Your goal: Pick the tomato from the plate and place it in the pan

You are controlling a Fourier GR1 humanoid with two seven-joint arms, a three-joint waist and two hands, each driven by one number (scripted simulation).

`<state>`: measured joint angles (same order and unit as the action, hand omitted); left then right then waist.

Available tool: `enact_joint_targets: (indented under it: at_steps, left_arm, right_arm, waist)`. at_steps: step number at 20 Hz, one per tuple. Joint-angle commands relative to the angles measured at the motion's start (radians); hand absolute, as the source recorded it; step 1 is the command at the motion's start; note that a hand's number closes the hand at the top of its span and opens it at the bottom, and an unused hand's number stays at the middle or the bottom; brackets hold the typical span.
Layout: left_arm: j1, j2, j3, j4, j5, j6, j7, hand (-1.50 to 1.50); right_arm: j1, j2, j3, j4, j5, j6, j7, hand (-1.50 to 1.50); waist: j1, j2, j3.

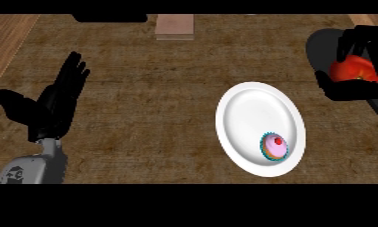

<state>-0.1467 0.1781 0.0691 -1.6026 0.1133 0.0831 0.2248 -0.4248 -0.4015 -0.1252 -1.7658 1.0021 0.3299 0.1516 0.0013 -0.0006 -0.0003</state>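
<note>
At the right edge of the frame, in its upper part, the right robot hand (347,78) is curled round the tomato (356,69); the red fruit shows between the black fingers, with a small greenish mark on its lower side; hand and tomato lie over the dark round pan (319,46), of which only the left part shows at the upper right; whether the tomato touches the pan's floor cannot be told from this view.

Below and to the left of that hand, in the lower right of the frame, a white plate (251,116) lies on the brown, woven-looking counter (155,86); the tomato is off it; near the plate's lower right rim sits a small cupcake (274,147) with pink icing, a red dot on top and a blue-and-orange frilled case.

At the left of the frame the left robot hand (53,108) rests open, its fingers straight and pointing toward the upper edge, holding nothing; its grey forearm (33,168) comes in from the lower left corner, well apart from the plate.

At the top middle a pale pinkish rectangular block (175,26) lies on the counter, with a dark shape (109,17) just to its left at the upper edge; no writing, label or brand can be read anywhere.
</note>
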Motion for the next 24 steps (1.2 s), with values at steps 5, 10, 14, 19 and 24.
enact_joint_targets:
  at_steps: [5,10,14,19,24]
  left_arm:
    - [-0.028,0.002,-0.004,-0.014,-0.001,-0.007,0.044,0.00]
    - [-0.036,0.002,0.030,0.063,0.014,-0.030,-0.029,0.00]
    - [-0.048,-0.010,-0.004,-0.020,-0.006,0.000,0.048,0.00]
    - [-0.028,-0.019,-0.015,0.022,0.003,-0.036,-0.001,0.00]
    - [-0.081,-0.009,0.006,0.029,0.010,-0.030,0.015,0.00]
  right_arm:
    - [-0.123,-0.075,-0.163,0.413,-0.018,-0.215,-0.165,1.50]
    - [-0.175,-0.170,-0.296,0.664,-0.101,-0.316,-0.337,1.50]
    - [-0.269,-0.269,-0.343,0.948,-0.119,-0.357,-0.476,1.50]
    - [-0.331,-0.258,-0.338,1.206,-0.094,-0.498,-0.634,1.50]
    - [-0.341,-0.257,-0.348,1.367,-0.085,-0.577,-0.755,1.50]
  waist:
    - [0.015,0.005,0.001]
    - [0.013,0.008,0.001]
    - [0.028,0.010,0.002]
    - [0.051,0.021,0.004]
    - [0.059,0.027,0.005]
